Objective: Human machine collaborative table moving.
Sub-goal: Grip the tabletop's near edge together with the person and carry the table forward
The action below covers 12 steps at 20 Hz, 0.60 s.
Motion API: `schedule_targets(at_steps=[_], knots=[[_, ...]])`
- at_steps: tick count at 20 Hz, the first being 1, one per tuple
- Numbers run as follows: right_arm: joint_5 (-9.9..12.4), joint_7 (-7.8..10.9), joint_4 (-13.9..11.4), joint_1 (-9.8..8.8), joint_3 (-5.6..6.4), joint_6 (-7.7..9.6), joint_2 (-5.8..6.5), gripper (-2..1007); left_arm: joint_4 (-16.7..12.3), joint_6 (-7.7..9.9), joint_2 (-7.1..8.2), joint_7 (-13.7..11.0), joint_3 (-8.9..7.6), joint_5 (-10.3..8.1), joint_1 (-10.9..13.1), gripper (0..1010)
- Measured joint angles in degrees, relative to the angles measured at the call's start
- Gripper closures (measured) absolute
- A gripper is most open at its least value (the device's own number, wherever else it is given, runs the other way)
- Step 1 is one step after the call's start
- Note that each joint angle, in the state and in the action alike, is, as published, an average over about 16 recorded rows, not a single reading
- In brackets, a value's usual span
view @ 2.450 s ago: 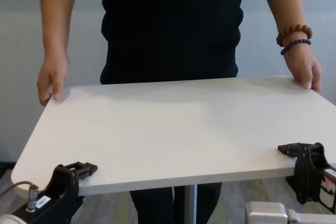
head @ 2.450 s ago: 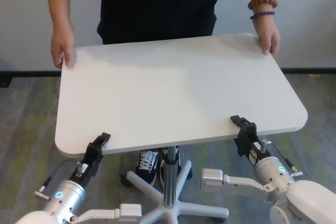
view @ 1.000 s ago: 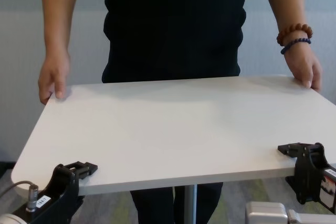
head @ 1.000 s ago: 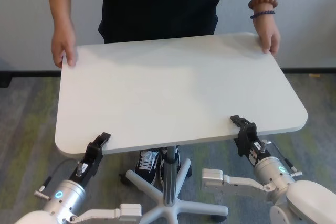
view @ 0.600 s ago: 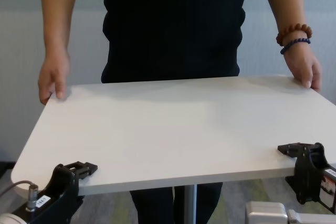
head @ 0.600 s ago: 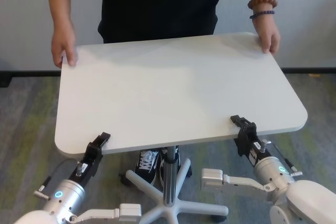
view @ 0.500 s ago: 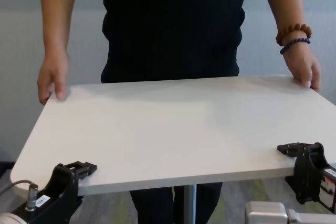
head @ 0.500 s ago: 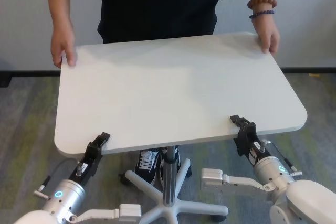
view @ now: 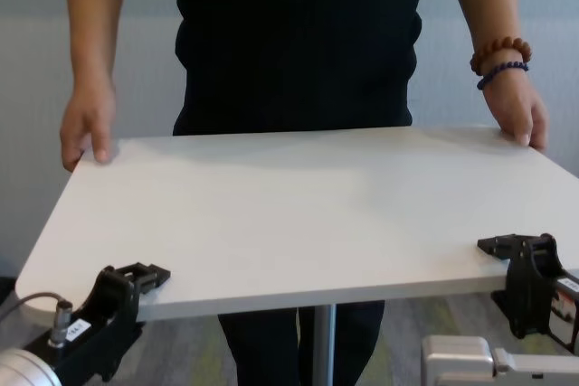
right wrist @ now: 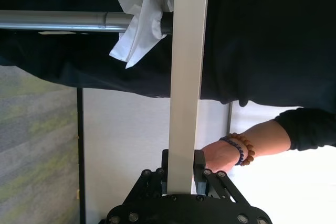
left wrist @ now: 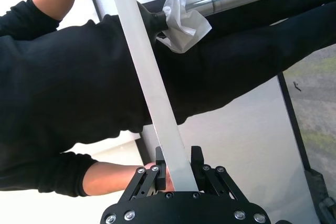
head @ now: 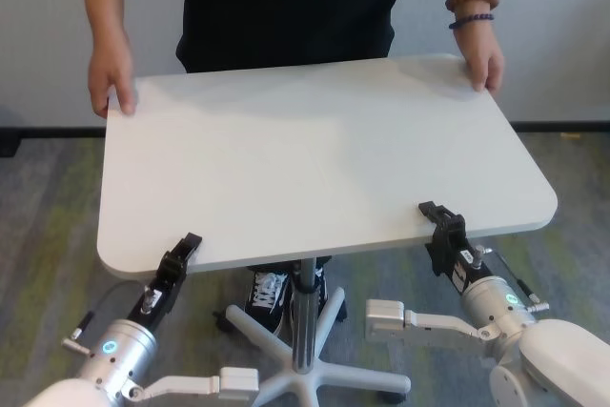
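The table [head: 315,159] has a large white top on a slim silver pole [head: 303,316]. My left gripper [head: 187,243] is shut on its near edge toward the left corner. My right gripper [head: 435,215] is shut on the near edge toward the right. Both also show in the chest view, left [view: 145,275] and right [view: 508,245]. In each wrist view the table edge [left wrist: 152,93] [right wrist: 186,77] runs between the jaws. The human [head: 286,7] in black stands at the far side, one hand [head: 110,83] on each far corner, with bracelets [head: 467,5] on one wrist.
A white star base with castors [head: 319,374] stands under the table between my arms. The human's sneakers [head: 269,293] show beneath the top. A white tissue [right wrist: 140,19] hangs at the pole's top. Grey-green carpet lies all around, with a pale wall behind.
The table top, both grippers and the human's hands have shifted slightly upward and leftward in the views. Both grips hold unchanged.
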Motion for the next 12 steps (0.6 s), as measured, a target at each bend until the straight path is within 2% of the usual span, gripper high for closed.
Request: schedule_targets(at_steps=[12], knots=[[-1.76,0.43,-1.84,-0.16,1.35,-0.5,0.27,785,-1.89,0.31,0.05,-1.19,0.22,0.77,-1.01,716]])
